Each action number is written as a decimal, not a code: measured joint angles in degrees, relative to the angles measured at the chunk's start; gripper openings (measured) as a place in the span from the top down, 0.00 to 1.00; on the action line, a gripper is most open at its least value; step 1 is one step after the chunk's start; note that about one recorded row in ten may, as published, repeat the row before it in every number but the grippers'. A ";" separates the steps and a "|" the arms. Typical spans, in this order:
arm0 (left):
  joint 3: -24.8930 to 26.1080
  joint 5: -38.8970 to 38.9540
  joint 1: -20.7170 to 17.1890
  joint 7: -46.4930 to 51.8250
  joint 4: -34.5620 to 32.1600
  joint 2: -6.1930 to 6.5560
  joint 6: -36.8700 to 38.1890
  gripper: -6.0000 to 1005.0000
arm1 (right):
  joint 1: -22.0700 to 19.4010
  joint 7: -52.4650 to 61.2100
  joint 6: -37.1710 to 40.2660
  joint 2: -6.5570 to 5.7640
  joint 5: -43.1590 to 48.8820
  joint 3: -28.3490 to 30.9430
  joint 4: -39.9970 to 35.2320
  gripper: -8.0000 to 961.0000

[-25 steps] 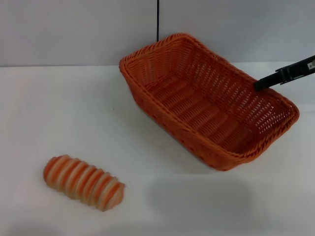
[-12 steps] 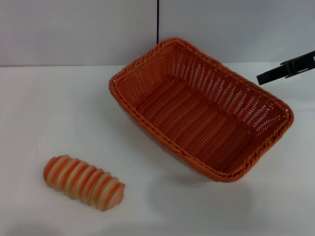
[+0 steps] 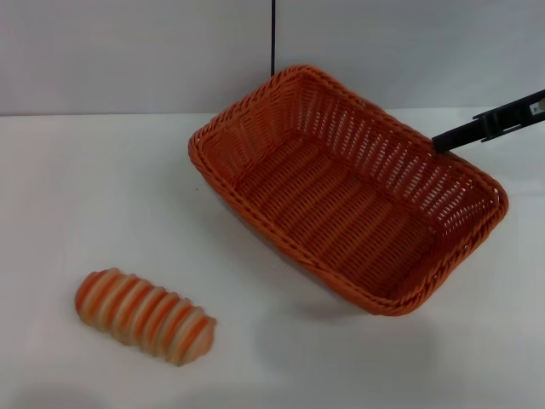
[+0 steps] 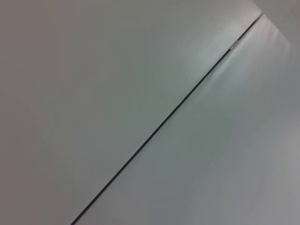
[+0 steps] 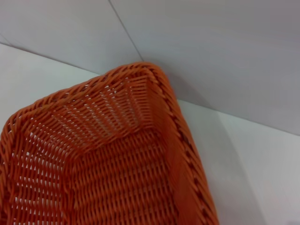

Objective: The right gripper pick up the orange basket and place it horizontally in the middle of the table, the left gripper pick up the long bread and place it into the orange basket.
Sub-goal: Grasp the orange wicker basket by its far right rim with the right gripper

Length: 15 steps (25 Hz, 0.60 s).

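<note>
The orange basket rests flat on the white table, right of centre, its long axis running diagonally from far left to near right. It holds nothing. The right gripper reaches in from the right edge as a thin black bar, its tip at the outside of the basket's far right rim; whether it touches the rim cannot be told. In the right wrist view the basket fills the lower part from close by. The long bread lies on the table at the near left, well apart from the basket. The left gripper is out of view.
A grey wall with a dark vertical seam stands behind the table. The left wrist view shows only that wall and a seam. Bare tabletop lies between the bread and the basket.
The basket has dropped from a tilted pose to lie flat, its near end shifting left. The right gripper left the basket's inner wall, rose, then came back down beside the rim.
</note>
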<state>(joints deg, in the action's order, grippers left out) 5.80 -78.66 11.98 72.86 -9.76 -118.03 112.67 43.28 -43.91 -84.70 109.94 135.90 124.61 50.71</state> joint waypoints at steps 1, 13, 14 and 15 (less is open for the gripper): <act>0.00 0.00 -0.02 0.00 0.00 0.00 0.00 0.19 | -0.03 -0.05 0.01 0.15 -0.01 -0.02 0.00 0.56; 0.00 0.00 -0.03 0.00 0.09 0.00 0.00 0.19 | -0.13 -2.07 2.49 1.17 -0.08 -0.34 -4.80 0.56; 0.00 0.00 -0.03 0.00 0.09 0.00 0.00 0.19 | -0.26 -2.52 2.93 1.16 0.02 -0.34 -5.05 0.56; 0.00 0.00 -0.03 0.00 0.09 0.00 0.00 0.19 | -0.26 -2.52 2.93 1.16 0.02 -0.34 -5.05 0.56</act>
<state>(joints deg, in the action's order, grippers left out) 5.80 -78.66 11.95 72.86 -9.66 -118.03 112.67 43.01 -46.43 -81.77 111.10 135.92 124.27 45.66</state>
